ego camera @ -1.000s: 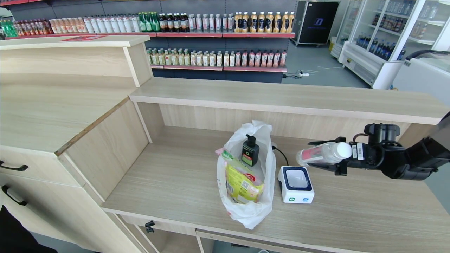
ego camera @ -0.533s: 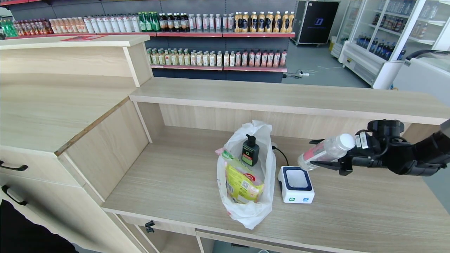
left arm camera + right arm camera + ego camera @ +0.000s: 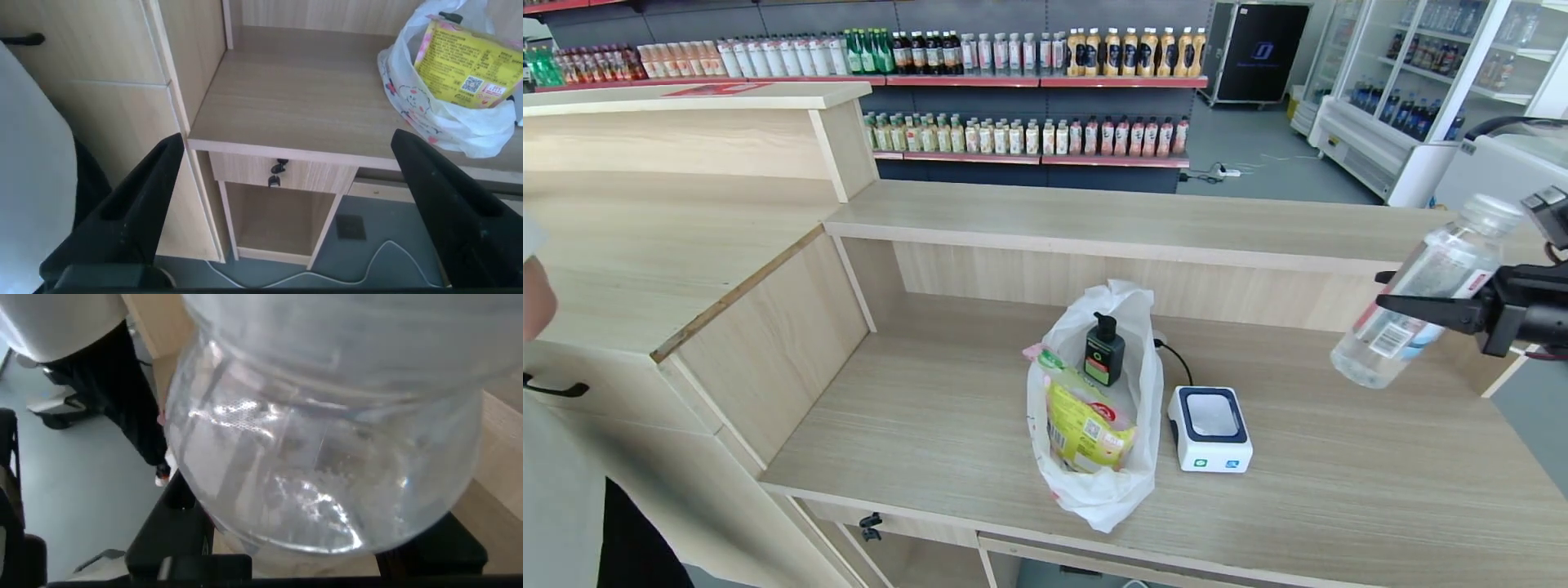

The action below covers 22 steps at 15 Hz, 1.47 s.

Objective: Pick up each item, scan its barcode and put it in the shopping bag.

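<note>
Left gripper (image 3: 286,163) wide open, empty, high before counter (image 3: 1339,498) front. Shopping bag (image 3: 1147,392) already holds yellow packet (image 3: 1086,429) and pump bottle (image 3: 1104,355). Scanner (image 3: 1210,426) just beside bag. Right gripper (image 3: 1385,291) clamps water bottle (image 3: 1437,278), tilted, raised well right of scanner. Judged left: bagging, maybe scan.

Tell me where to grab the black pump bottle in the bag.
The pump bottle stands pump-up in the open shopping bag, walls and yellow packet crowding its body, so probably take its neck under the pump head, from above.
</note>
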Motion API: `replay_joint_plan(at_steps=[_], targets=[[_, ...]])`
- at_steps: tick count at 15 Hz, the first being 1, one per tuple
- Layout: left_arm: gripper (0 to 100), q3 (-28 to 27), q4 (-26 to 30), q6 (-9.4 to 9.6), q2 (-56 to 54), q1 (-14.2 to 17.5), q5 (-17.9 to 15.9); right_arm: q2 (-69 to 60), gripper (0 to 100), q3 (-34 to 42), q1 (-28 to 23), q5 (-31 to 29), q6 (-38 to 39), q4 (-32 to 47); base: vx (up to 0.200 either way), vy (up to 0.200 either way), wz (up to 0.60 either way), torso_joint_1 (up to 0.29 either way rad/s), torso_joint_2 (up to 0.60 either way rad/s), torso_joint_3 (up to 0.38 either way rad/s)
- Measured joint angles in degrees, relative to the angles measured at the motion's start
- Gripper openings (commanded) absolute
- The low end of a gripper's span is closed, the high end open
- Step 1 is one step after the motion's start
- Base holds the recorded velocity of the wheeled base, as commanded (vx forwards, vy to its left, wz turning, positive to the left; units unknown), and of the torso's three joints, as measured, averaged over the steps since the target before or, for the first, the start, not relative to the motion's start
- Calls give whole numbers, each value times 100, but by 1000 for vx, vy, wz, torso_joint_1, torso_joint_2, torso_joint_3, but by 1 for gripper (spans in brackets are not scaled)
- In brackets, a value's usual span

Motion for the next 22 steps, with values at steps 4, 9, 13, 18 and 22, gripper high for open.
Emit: replay_joint_plan(at_steps=[4,9,13,18,22], targets=[[100,0,0,0,0,0,0,-686,0,691,-1259,-197,85,1172,0,0,0,0,0,0],[100,0,0,0,0,0,-1,-1167,0,813,-2127,-202,-358,1792,0,0,0,0,0,0],[100,0,0,0,0,0,0,-1248,0,807,-2367,-994,-202,2009,0,0,0,0,0,0],[100,0,0,-2,0,0,0,-1259,0,517,-2191,-3042,447,1715,0,0,0,0,0,0],[100,0,0,0,0,2,-4,-1434,0,980,-1775,-3110,-385,660,0,0,0,0,0,0]])
